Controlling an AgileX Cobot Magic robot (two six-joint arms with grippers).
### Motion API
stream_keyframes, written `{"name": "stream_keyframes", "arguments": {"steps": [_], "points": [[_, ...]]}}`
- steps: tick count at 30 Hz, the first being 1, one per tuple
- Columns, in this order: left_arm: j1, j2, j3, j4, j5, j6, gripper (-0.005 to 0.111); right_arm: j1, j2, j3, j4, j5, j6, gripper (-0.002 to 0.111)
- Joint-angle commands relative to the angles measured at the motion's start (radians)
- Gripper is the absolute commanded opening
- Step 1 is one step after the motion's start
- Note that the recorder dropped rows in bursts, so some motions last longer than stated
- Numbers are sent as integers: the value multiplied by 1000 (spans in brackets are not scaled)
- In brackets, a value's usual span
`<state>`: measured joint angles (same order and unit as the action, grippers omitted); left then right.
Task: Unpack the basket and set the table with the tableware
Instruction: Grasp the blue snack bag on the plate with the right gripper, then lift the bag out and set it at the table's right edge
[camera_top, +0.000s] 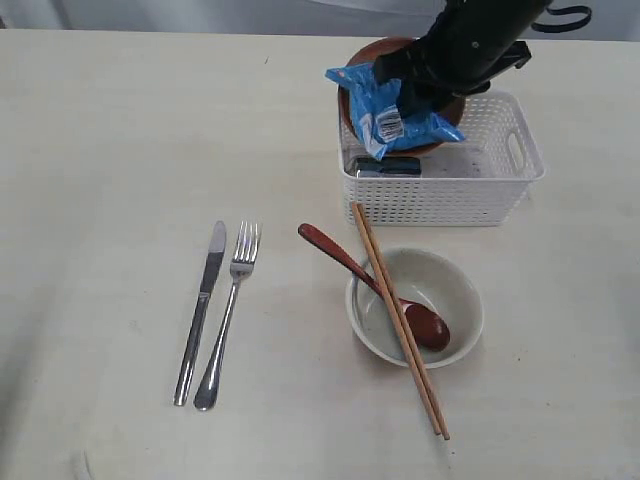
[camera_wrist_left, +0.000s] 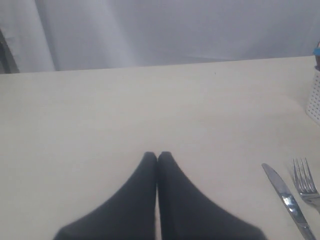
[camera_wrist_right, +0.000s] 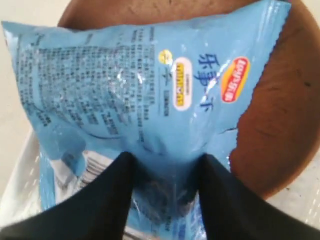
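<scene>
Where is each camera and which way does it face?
Exterior view: high, looking down on the white lattice plastic basket; black right arm shows.
Left wrist view: low, facing across the pale cream tabletop; shut left pincer shows.
Right wrist view: down onto blue snack packet over round brown plate; right pincer astride.
Shared: steel knife and fork, exterior and left wrist.

The left gripper (camera_wrist_left: 157, 155) occupies the centre foreground, jaws pressed fully together, above the bare table (camera_wrist_left: 150, 110). At the frame edge a knife (camera_wrist_left: 287, 200) and fork (camera_wrist_left: 306, 182) lie side by side. Beyond them, a basket (camera_wrist_left: 315, 100) corner. A grey curtain (camera_wrist_left: 175, 30) forms the backdrop.
</scene>
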<state>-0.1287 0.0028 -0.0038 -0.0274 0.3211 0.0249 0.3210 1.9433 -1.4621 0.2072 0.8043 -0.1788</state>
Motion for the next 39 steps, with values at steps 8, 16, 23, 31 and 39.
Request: {"name": "stream_keyframes", "arguments": {"steps": [8,16,23,31,39], "points": [[3,-3,4,-3,-2,6,0,1,0,-2,-7,39,-46,-1],[3,-3,4,-3,-2,6,0,1,-45,-2,-13,10,-46,-1],[3,-3,4,-3,-2,6,0,1,-98,-2,-43,-2,-46,-1],[3,-3,4,-3,-2,6,0,-1,-180,-2,-174,29,-1,-1],[3,-3,4,-3,-2,6,0,-117,-258,-2,-207,113,41,-1]]}}
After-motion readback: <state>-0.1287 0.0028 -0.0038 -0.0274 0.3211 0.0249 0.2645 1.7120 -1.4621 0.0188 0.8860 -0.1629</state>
